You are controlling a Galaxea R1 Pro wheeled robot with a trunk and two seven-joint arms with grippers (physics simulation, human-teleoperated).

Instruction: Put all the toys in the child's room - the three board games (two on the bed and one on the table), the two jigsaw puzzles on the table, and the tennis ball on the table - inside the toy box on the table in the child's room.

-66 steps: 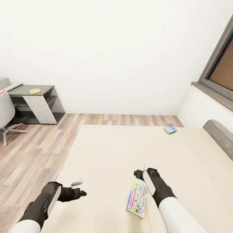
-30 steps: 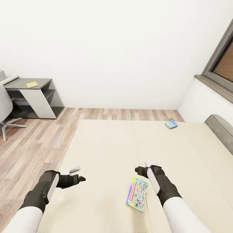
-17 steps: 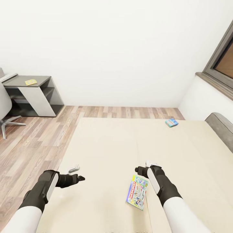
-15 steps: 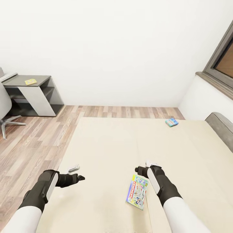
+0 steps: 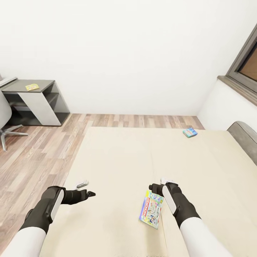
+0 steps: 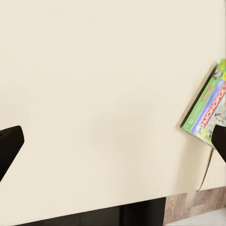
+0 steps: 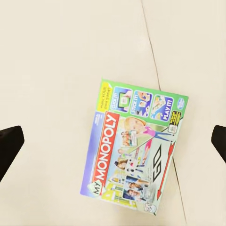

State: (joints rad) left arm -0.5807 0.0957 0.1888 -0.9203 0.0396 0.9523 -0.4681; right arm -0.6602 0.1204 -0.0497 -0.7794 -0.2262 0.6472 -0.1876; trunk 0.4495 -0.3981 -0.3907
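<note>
A colourful Monopoly board game [image 5: 151, 210] lies flat on the cream bed [image 5: 117, 160], near its front. My right gripper [image 5: 159, 184] hangs open just above the box's far end; in the right wrist view the board game [image 7: 136, 148] lies between the wide-apart fingertips [image 7: 10, 141]. My left gripper [image 5: 86, 189] is open over bare mattress to the left, and in its wrist view the board game [image 6: 209, 113] shows at the edge. A second, blue board game [image 5: 190, 132] lies at the bed's far right corner. A jigsaw puzzle [image 5: 31, 86] rests on the dark end of the table [image 5: 44, 84].
Wood-plank floor [image 5: 39, 150] runs along the bed's left side toward the table. A chair [image 5: 4, 117] stands at the far left. The bed's grey padded edge [image 5: 246, 137] and a window [image 5: 246, 64] are at the right. A white wall lies ahead.
The whole picture has shifted a little, so the camera moved. Both grippers stay open in about the same places, and the Monopoly box has not moved on the bed.
</note>
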